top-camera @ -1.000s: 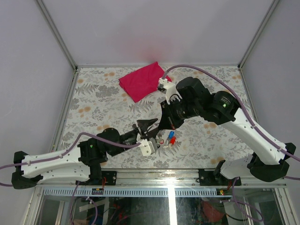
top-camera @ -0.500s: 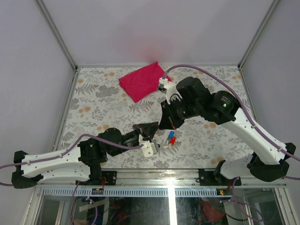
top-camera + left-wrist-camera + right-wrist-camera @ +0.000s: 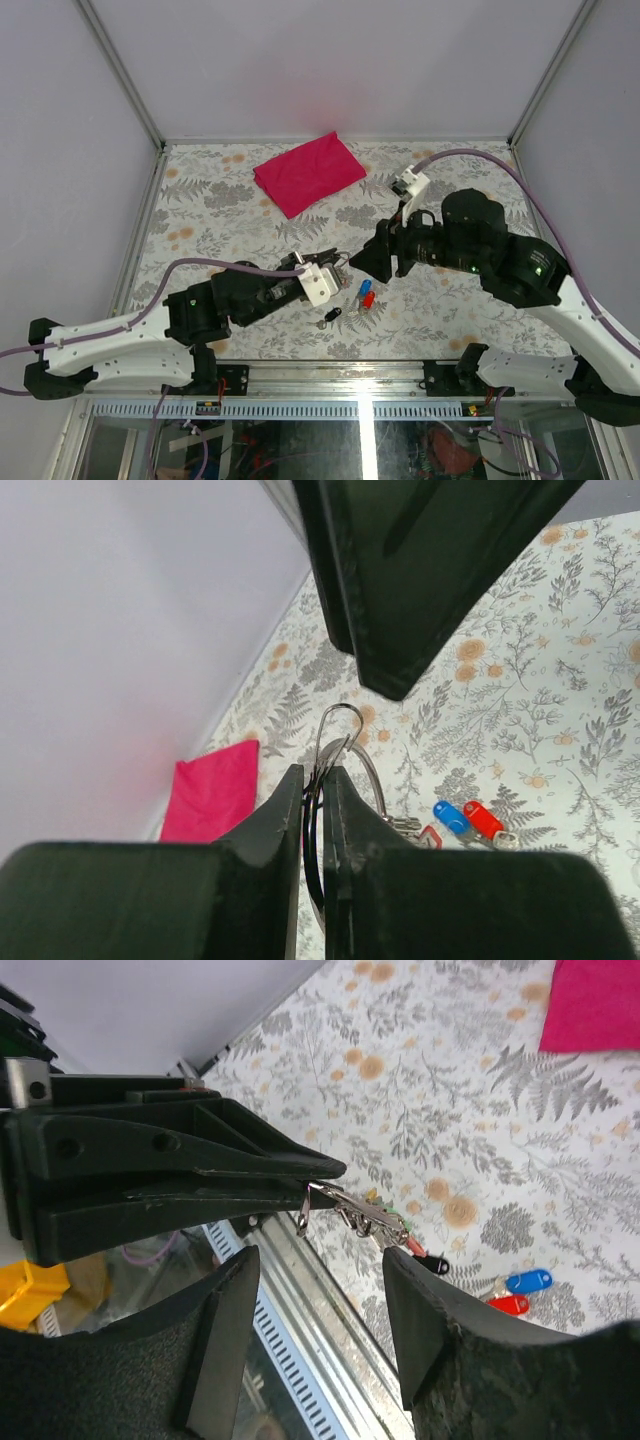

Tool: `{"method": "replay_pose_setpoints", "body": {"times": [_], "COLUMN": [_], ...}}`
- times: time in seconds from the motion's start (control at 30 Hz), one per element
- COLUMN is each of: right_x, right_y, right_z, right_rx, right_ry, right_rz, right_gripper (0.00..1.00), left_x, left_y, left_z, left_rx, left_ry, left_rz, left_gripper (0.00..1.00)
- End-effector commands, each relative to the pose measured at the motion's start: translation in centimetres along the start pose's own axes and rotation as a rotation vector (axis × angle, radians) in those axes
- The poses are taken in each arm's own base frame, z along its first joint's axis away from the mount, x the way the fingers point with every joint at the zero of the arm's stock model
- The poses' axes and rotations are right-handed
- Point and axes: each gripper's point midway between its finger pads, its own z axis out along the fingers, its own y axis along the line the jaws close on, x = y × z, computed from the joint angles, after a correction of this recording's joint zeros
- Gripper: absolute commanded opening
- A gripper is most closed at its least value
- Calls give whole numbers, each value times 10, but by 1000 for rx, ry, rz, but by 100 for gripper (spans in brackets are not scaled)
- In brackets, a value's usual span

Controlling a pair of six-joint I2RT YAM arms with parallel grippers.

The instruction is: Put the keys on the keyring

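Over the table (image 3: 200, 230), right jaws have opened, leaving the keyring (image 3: 352, 1207).

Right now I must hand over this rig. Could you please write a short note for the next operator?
The left gripper is shut on the keyring and holds it up off the table.
The right gripper is open and empty, facing the ring from close by.
The red key and the blue key lie side by side on the table near the ring, and nothing grips them.
Done: the ring is picked up.
Left: pick up each key and thread it onto the ring.
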Motion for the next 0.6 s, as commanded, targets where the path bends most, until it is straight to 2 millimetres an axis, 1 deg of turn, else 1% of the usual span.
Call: {"method": "replay_pose_setpoints", "body": {"times": [0.0,0.1,0.17,0.37,0.47,0.57], "right_x": [-39,-42,-41,-32,-29,-24], "right_y": [2,1,-1,1,4,-1], "right_z": [-8,-10,-8,8,14,18], "right_rx": [-3,-5,4,-18,-40,-16], "right_ry": [-233,-280,-278,-219,-193,-169], "right_rz": [-41,-39,-35,-12,-7,0], "right_gripper": [58,52,50,50,46,44], "left_x": [-11,-11,-12,-12,-11,-12], "left_y": [18,18,19,20,21,22], "left_z": [-2,-1,-1,0,0,0], "left_rx": [-82,-89,-94,-100,-104,-109], "left_ry": [1,10,11,15,15,13], "left_rz": [-121,-135,-140,-142,-140,-140], "left_gripper": [0,0,0,0,0,0]}}
